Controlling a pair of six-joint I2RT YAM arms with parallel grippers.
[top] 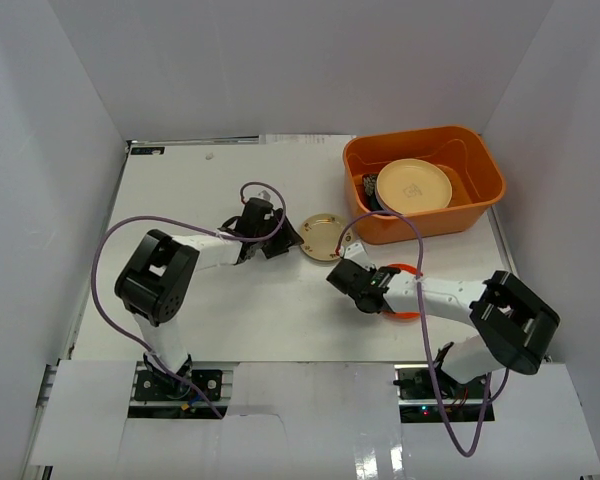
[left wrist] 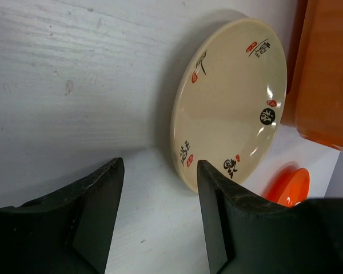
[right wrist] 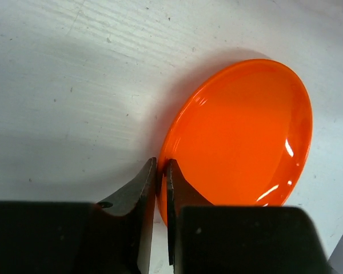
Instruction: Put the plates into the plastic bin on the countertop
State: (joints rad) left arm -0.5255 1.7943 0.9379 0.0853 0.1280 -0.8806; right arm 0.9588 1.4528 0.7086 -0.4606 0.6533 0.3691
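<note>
1. Flat white matte countertop [top: 230, 310]: faint scuffs and specks are seen in the wrist views.

2. Orange rectangular plastic bin [top: 430, 225] with rounded corners and a rolled rim: set at the countertop's 1 o'clock corner. A cream round plate [top: 413, 185] is held inside it. A dark plate [top: 369, 190] is partly covered at the cream plate's 9 o'clock, and its pattern cannot be made out.

3. Left gripper [left wrist: 160, 165]: the black fingers are spread wide apart and nothing is held. One fingertip is seen against the near rim of item 5, but contact cannot be confirmed.

4. Right gripper [right wrist: 161, 165]: the fingers are drawn almost together and pinched on the near rim of item 6.

5. Tan round shallow plate with red and black characters [left wrist: 234, 108]: glossy, and laid on the countertop at 8 o'clock from the bin.

6. Glossy orange-red round plate [right wrist: 240, 137]: smooth and shallow. It is laid on the countertop at 6 o'clock from the bin and is partly covered by the right arm in the top view.
</note>
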